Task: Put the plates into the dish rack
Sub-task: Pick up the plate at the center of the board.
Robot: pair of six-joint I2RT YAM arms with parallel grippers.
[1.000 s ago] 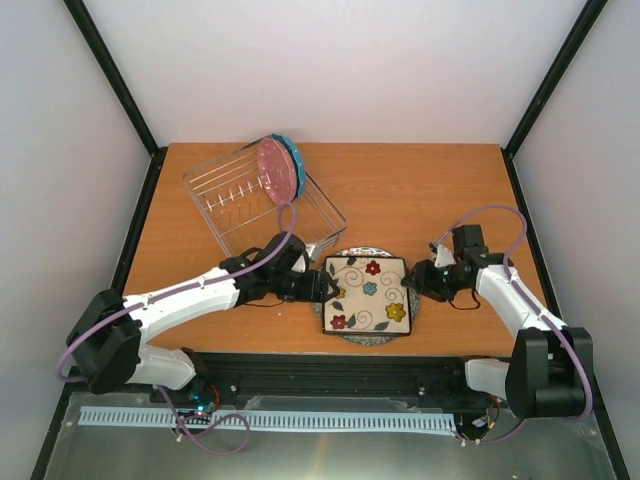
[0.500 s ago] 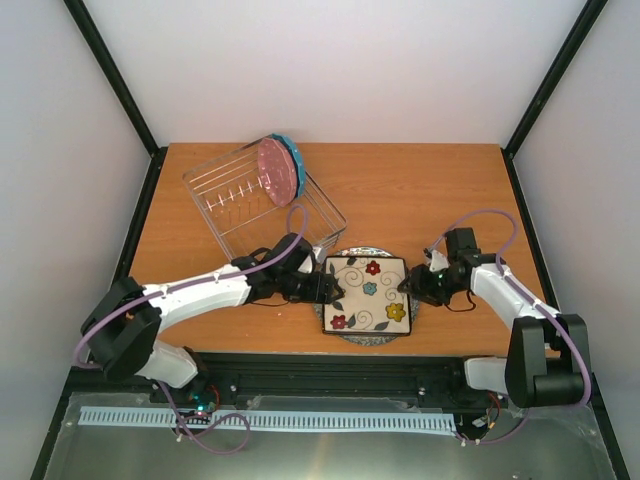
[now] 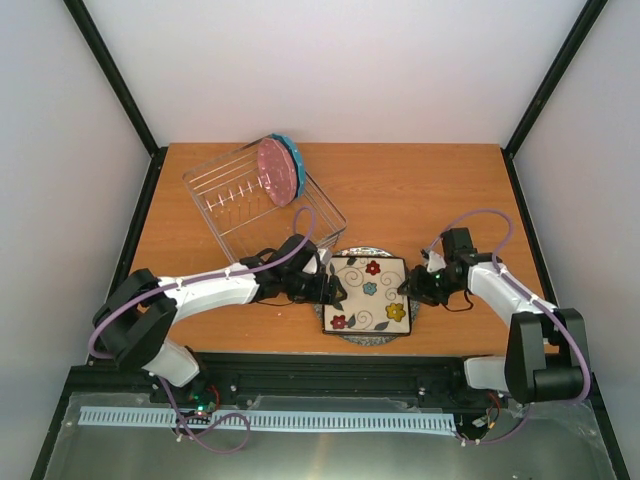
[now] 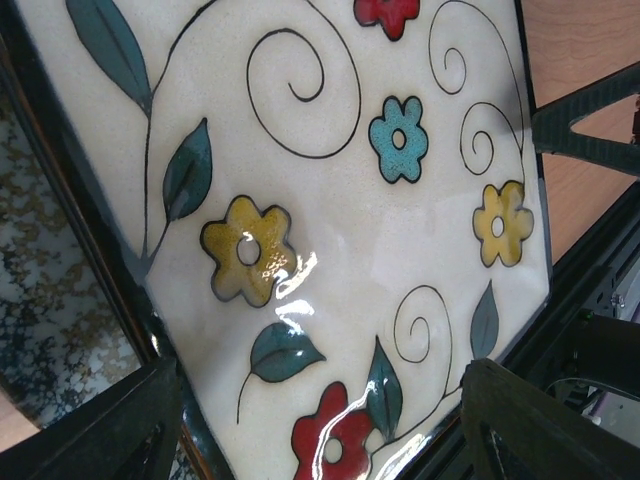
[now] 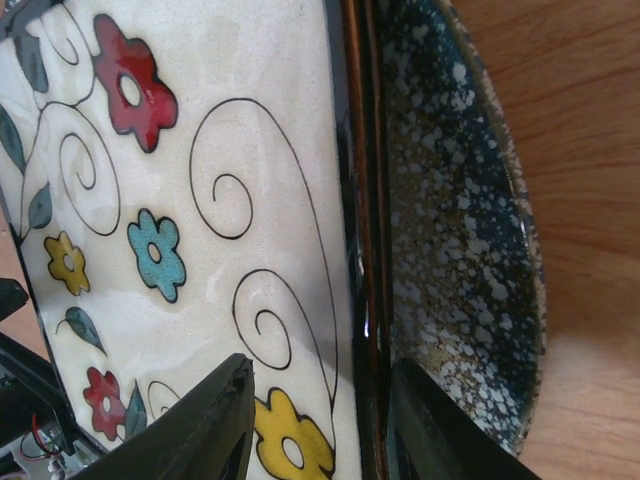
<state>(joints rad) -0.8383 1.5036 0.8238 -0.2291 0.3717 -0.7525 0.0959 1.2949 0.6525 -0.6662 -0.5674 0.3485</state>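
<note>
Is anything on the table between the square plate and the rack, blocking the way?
No loose thing lies between the square plate and the rack. Only the left arm crosses that gap, reaching to the plate's left edge. A blue plate stands at the rack's far end.

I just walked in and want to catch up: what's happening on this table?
The robot is working on the square cream plate with coloured flowers, which lies on a round grey speckled plate. The left gripper is open at its left edge. The right gripper straddles its right rim, but a firm grip can't be confirmed. A pink plate and a blue one behind it already stand in the silver wire dish rack.
</note>
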